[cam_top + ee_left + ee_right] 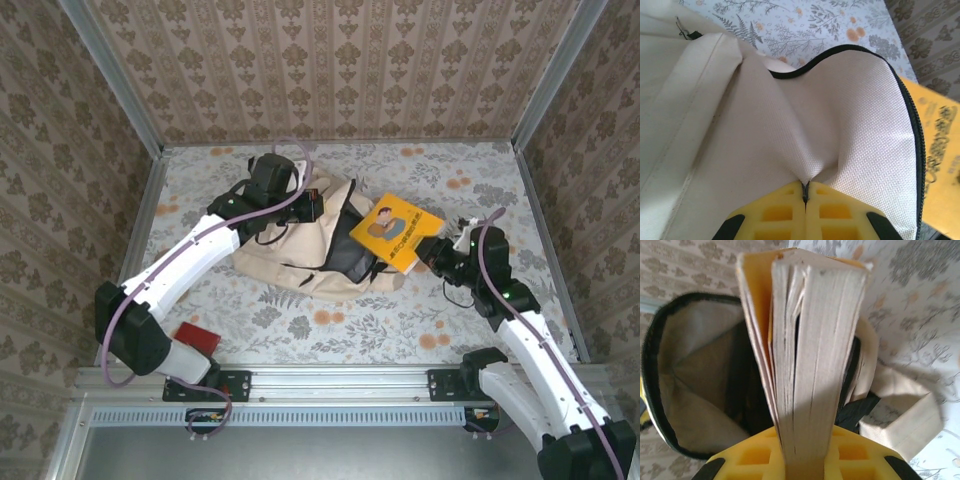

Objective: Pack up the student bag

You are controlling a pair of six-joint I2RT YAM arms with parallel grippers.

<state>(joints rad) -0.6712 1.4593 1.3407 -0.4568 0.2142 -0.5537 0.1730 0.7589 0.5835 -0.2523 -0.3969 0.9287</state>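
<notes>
My left hand (805,189) was clenched on a fold of the student bag (290,255) near its zipper, holding the flap up so the mouth gaped. The bag lay mid-tabletop (400,320). My right hand (432,256) gripped the yellow book (395,232) by one end, poised at the opening (page edges toward my wrist camera). I judged this the loading step: next, the book needed sliding straight in, clear of the rim.

Floral table (400,330), beige student bag (290,255), red block (197,335)
</notes>
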